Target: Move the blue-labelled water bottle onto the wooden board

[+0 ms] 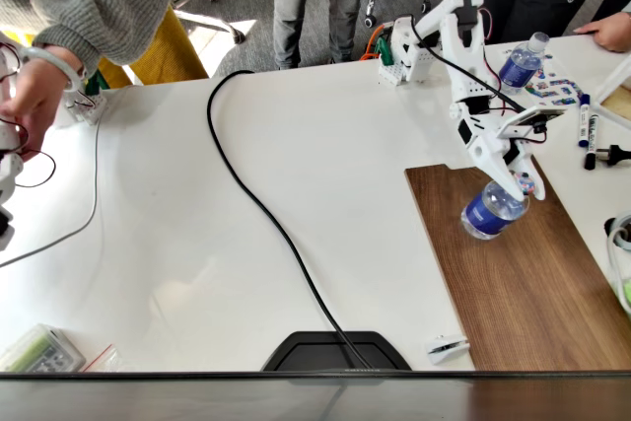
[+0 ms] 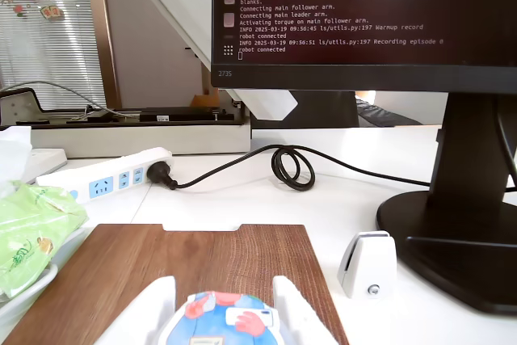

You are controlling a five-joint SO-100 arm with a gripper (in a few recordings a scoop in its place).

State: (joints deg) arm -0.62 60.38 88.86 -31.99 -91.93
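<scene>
Gripper (image 1: 515, 182) pinches the blue-labelled water bottle (image 1: 492, 208) at its top, w/ a white finger (image 2: 149, 313) on each side of the cap in wrist view. Bottle hangs tilted over the wooden board (image 1: 532, 283), nr the board's far-left corner in fixed view; can't tell if its base touches the wood. Second bottle (image 1: 521, 63) w/ pale cap stands on the white table (image 1: 246, 244), well beyond the board's far edge.
</scene>
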